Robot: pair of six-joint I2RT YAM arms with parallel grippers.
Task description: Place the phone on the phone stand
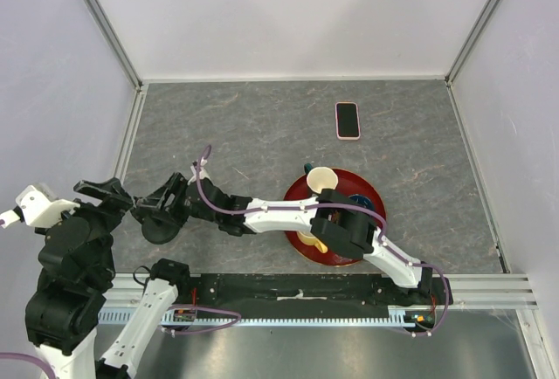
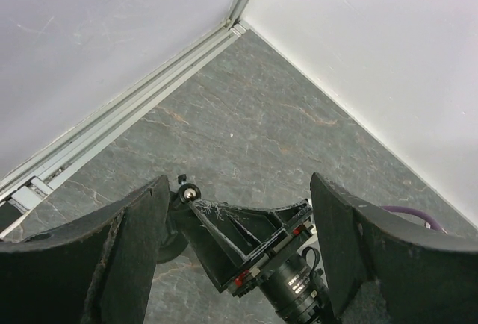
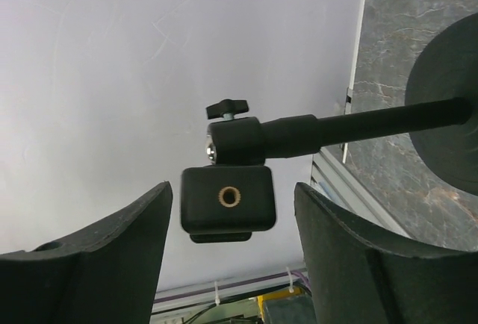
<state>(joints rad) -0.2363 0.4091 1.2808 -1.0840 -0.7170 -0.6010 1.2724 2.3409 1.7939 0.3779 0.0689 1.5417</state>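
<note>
The phone (image 1: 348, 120), black screen with a pink rim, lies flat on the grey table at the back right, far from both grippers. The black phone stand (image 1: 161, 228) stands at the front left. In the right wrist view its clamp head (image 3: 228, 198) sits between my right gripper's open fingers without touching them, and its post (image 3: 373, 124) runs to the disc base (image 3: 448, 107). My right gripper (image 1: 154, 207) (image 3: 231, 193) is open around that head. My left gripper (image 1: 106, 193) (image 2: 239, 184) is open and empty, just left of the stand, whose knob (image 2: 187, 192) shows in its view.
A red plate (image 1: 367, 189) with cups stands at the front centre-right, under the right arm. White walls enclose the table on three sides, with a metal rail (image 1: 131, 134) along the left edge. The right gripper's finger and body show in the space between the left fingers.
</note>
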